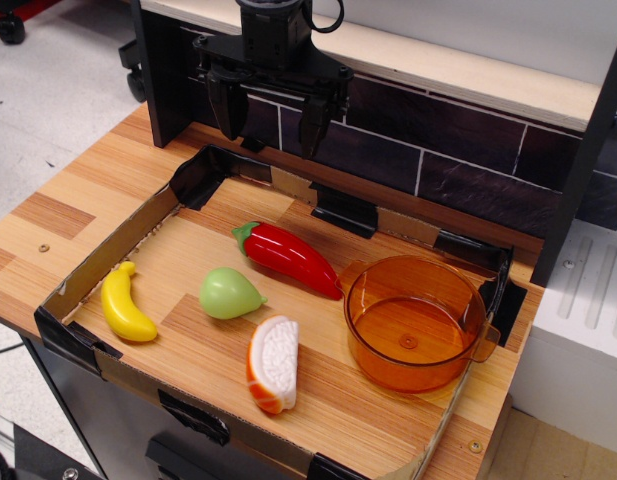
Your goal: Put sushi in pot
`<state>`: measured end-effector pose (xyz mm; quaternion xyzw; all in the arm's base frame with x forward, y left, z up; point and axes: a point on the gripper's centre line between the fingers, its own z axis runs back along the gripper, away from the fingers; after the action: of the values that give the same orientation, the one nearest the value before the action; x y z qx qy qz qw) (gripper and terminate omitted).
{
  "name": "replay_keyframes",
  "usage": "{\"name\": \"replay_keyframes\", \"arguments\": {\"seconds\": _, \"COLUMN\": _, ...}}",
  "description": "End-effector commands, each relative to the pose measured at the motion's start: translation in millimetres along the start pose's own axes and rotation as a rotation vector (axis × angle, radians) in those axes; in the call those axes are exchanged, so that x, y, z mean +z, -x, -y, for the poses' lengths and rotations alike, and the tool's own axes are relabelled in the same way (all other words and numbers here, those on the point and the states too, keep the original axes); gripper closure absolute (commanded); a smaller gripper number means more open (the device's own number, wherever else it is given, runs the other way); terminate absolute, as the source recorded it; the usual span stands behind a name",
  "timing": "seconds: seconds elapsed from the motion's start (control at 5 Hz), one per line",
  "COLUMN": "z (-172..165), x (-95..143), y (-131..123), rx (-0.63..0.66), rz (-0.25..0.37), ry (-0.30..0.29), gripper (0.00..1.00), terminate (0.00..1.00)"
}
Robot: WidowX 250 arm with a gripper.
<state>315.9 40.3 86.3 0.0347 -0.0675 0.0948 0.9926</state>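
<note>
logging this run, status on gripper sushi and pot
Gripper open, high at the back, empty. Sushi on tray, left of empty pot. Nothing between them.

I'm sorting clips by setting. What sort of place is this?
Probably a lab mock-up of a kitchen counter: a wooden table with a cardboard-walled tray of toy food, like the sushi and an orange pot, under a robot pincer.

Wood-grain table (78, 215) w/ dark tile backsplash (458, 170), grey floor (48, 90) behind.
</note>
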Motion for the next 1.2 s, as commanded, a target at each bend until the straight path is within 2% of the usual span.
{"name": "replay_keyframes", "arguments": {"seconds": 0.0, "z": 0.0, "x": 0.0, "y": 0.0, "rx": 0.000, "rz": 0.000, "ry": 0.000, "gripper": 0.00, "terminate": 0.00}}
{"name": "replay_keyframes", "arguments": {"seconds": 0.2, "z": 8.7, "x": 27.3, "y": 16.3, "rx": -0.011, "rz": 0.030, "ry": 0.065, "gripper": 0.00, "terminate": 0.00}}
{"name": "replay_keyframes", "arguments": {"seconds": 0.4, "z": 15.9, "x": 42.9, "y": 47.6, "rx": -0.075, "rz": 0.034, "ry": 0.126, "gripper": 0.00, "terminate": 0.00}}
{"name": "replay_keyframes", "arguments": {"seconds": 0.6, "z": 21.6, "x": 45.4, "y": 82.9, "rx": -0.119, "rz": 0.022, "ry": 0.144, "gripper": 0.00, "terminate": 0.00}}
{"name": "replay_keyframes", "arguments": {"seconds": 0.8, "z": 24.7, "x": 33.9, "y": 110.1, "rx": -0.100, "rz": -0.024, "ry": 0.137, "gripper": 0.00, "terminate": 0.00}}
{"name": "replay_keyframes", "arguments": {"seconds": 1.0, "z": 28.2, "x": 21.1, "y": 123.7, "rx": -0.037, "rz": -0.084, "ry": 0.130, "gripper": 0.00, "terminate": 0.00}}
